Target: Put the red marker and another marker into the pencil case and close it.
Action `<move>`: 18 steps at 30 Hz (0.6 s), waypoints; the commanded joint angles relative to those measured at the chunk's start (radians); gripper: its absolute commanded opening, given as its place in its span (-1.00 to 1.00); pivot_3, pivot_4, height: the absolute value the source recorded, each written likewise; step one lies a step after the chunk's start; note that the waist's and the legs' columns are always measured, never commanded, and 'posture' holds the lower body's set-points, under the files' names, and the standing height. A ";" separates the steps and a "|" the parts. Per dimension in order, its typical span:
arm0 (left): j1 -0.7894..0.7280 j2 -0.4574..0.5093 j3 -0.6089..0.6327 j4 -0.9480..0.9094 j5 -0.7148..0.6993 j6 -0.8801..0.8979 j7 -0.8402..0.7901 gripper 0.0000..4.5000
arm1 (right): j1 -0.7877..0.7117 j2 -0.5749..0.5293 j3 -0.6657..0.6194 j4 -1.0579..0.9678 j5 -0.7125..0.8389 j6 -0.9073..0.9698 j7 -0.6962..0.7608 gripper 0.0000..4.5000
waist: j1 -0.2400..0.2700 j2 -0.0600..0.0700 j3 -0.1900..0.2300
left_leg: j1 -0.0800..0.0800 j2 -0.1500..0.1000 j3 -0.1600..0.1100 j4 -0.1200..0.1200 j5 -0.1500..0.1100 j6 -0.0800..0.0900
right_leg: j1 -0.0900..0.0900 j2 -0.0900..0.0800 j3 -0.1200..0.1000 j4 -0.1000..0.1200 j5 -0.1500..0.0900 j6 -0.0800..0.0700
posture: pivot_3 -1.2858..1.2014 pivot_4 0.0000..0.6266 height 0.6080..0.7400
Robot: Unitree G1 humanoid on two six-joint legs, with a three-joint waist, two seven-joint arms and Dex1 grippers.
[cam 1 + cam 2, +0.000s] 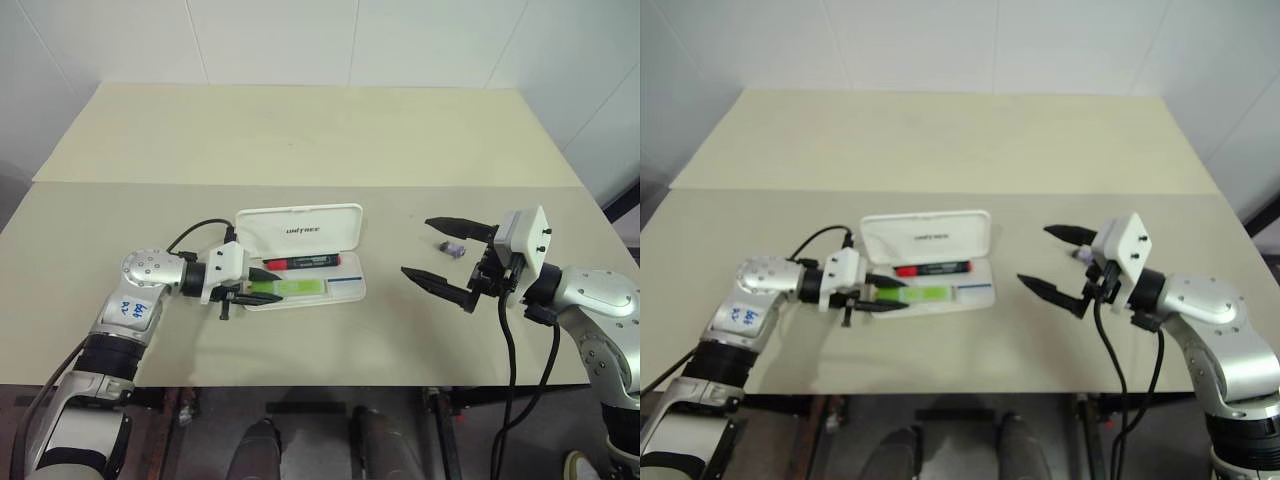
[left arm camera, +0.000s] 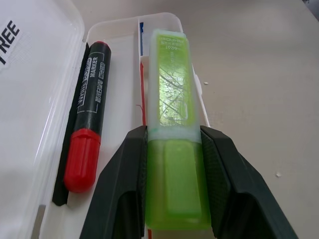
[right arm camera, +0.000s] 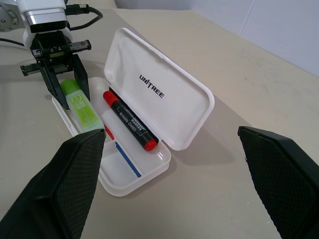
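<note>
The red marker (image 3: 130, 123) lies inside the open pencil case (image 3: 164, 99). The left claw (image 2: 172, 191) clamps the green marker (image 2: 172, 104), apparently seated in the tray. Right claw (image 1: 446, 258) gapes idle. Release and lid closing remain.

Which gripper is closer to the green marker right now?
Left. The left gripper has its fingers on both sides of the green marker, which lies in the open pencil case. The right gripper hangs open off to the case's right.
</note>
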 commanded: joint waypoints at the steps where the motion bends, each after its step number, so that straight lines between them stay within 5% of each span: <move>1: -0.008 0.014 0.004 -0.012 0.001 -0.002 -0.016 0.08 | -0.011 -0.006 -0.033 -0.030 0.014 -0.009 -0.006 1.00 | 0.000 0.000 0.000 | 0.000 0.000 0.000 0.000 0.000 0.000 | 0.000 0.000 0.000 0.000 0.000 0.000 | 0.03 -0.52 1.00; 7: -0.014 0.009 0.008 -0.009 -0.002 -0.023 -0.015 0.94 | -0.018 0.000 -0.024 -0.025 0.011 -0.011 -0.008 1.00 | 0.000 0.000 0.000 | 0.000 0.000 0.000 0.000 0.000 0.000 | 0.000 0.000 0.000 0.000 0.000 0.000 | 0.03 -0.52 1.00; 18: -0.020 -0.009 0.035 -0.019 -0.030 -0.020 0.007 0.99 | -0.033 0.005 -0.011 -0.009 0.008 -0.013 -0.001 1.00 | 0.001 0.000 0.000 | 0.000 0.000 0.000 0.000 0.000 0.000 | 0.000 0.000 0.000 0.000 0.000 0.000 | 0.03 -0.52 1.00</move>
